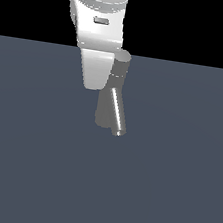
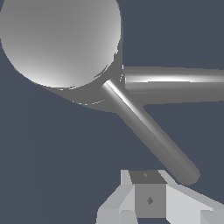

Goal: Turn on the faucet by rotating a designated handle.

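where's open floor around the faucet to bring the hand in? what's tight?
Open: the grey floor in front of the spout tip, and to the exterior view's left and right of the faucet. Tight: the faucet's cap, where the arm stands close on the exterior view's left. In the wrist view the hand sits near the handle tip.

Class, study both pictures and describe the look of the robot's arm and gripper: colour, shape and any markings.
The arm is smooth white with rounded, blocky casings and a small grey oblong inset on one face. The gripper shows angular white fingers around a grey square pad bearing a small dark diamond mark. No cables are visible.
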You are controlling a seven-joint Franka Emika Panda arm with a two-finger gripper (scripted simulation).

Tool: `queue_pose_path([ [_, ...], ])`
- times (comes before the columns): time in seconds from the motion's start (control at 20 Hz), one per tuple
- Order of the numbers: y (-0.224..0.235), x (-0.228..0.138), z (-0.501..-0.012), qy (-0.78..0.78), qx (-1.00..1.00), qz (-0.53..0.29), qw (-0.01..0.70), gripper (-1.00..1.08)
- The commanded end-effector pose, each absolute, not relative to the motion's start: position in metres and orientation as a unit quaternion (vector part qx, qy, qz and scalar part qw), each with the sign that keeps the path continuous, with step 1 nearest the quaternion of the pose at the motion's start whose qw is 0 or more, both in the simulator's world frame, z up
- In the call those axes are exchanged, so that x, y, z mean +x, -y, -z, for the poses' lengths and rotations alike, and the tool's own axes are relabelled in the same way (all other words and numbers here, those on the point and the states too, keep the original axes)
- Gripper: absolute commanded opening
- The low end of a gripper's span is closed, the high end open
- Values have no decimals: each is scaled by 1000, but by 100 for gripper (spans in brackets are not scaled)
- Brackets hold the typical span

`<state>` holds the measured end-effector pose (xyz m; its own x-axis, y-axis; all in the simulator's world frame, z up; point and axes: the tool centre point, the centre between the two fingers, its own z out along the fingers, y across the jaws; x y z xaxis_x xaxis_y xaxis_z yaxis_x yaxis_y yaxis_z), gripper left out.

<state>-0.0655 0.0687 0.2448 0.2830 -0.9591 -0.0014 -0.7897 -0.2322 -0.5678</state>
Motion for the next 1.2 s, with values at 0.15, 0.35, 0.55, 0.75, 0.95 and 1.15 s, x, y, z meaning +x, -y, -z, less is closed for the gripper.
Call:
queue_pose_path([
  [0.15, -51, -69, -238, -582, -758, 179, 234, -100],
  [0.35, -47, -71, -236, -583, -758, 179, 234, -100],
  [0.55, -43, -73, -234, -583, -758, 178, 234, -100],
  [0.75, -39, -76, -232, -583, -757, 178, 233, -100],
  [0.95, -35, -78, -229, -584, -757, 178, 233, -100],
  [1.15, -31, -81, -227, -584, -757, 178, 233, -100],
])
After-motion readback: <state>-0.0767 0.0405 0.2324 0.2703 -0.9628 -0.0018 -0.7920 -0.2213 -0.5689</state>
